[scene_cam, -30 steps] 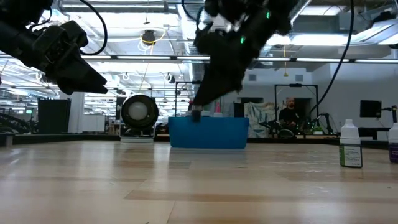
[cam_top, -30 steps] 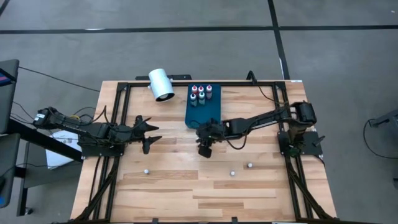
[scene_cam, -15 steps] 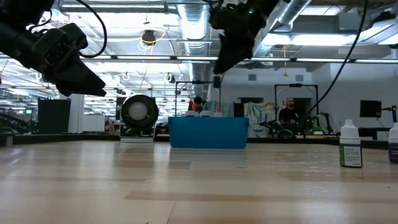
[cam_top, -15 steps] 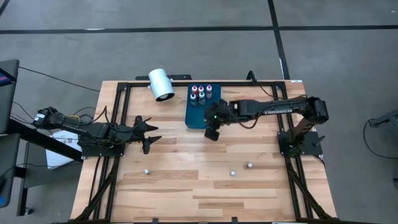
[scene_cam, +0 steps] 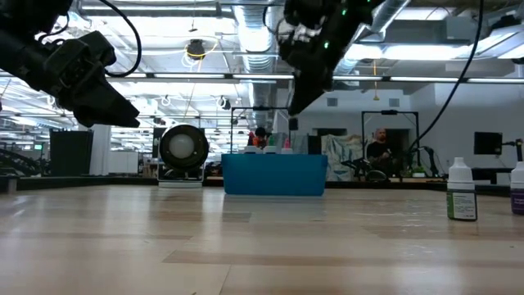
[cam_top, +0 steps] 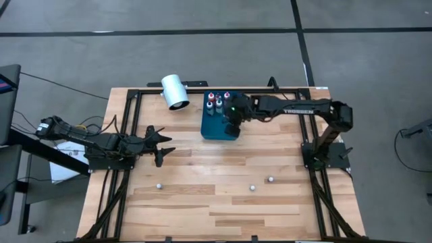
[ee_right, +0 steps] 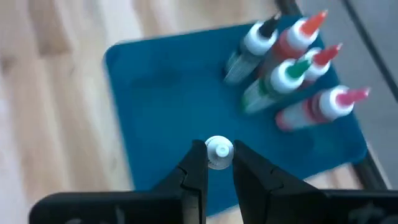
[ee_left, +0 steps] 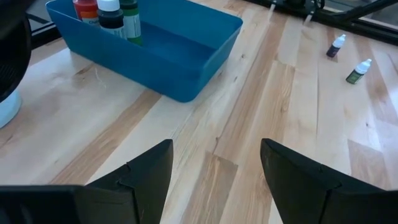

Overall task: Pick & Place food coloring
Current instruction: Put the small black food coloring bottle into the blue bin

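A blue tray [cam_top: 217,125] lies at the table's far middle, and several food coloring bottles [cam_top: 217,101] stand at its far end. My right gripper [cam_top: 231,125] hangs over the tray's near half, shut on one small bottle [ee_right: 219,149]; only the bottle's white top shows. Three more bottles stand loose on the near table: [cam_top: 158,185], [cam_top: 252,188], [cam_top: 271,179]. My left gripper [cam_top: 162,145] waits open at the table's left, with nothing between its fingers [ee_left: 149,177]. My right gripper pinches the bottle's white cap [ee_right: 219,148] between its two fingertips [ee_right: 198,165]. The fingers come from above, slanting down. The bottle hangs below them, clear of the tray floor [ee_right: 161,93]; the cap and the fingers hide its body.
A white cylinder [cam_top: 175,91] lies on its side at the far left of the tray. A black frame [cam_top: 135,94] runs along the table's edges. The wood between the tray and the loose bottles is bare.
My right gripper has gone up and toward the table's far edge, from the table's middle to above the tray. It has stayed shut, carrying the small bottle clear of the table.
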`<action>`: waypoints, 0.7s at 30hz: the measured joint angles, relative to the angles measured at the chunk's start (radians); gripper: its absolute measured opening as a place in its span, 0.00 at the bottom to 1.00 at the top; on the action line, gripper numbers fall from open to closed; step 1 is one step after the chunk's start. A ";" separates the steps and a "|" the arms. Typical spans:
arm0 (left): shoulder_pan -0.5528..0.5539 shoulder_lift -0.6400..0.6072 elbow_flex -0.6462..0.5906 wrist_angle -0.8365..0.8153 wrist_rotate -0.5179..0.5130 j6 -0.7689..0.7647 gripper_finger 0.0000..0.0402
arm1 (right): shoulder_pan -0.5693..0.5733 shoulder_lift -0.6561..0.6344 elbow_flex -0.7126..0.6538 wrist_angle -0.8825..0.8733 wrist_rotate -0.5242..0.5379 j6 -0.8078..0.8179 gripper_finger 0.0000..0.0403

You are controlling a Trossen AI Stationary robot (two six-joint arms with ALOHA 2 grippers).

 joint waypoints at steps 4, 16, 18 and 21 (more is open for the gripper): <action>0.000 0.000 0.000 -0.007 0.002 0.000 0.58 | -0.067 0.035 -0.004 0.065 -0.067 -0.073 0.12; 0.000 0.000 0.000 -0.075 0.018 0.000 0.58 | -0.205 0.127 -0.017 0.156 -0.177 -0.162 0.12; 0.000 0.000 0.000 -0.086 0.019 -0.005 0.58 | -0.209 0.140 -0.017 0.176 -0.187 -0.165 0.12; 0.000 0.000 0.000 -0.089 0.019 -0.011 0.58 | -0.212 0.170 -0.014 0.199 -0.200 -0.172 0.12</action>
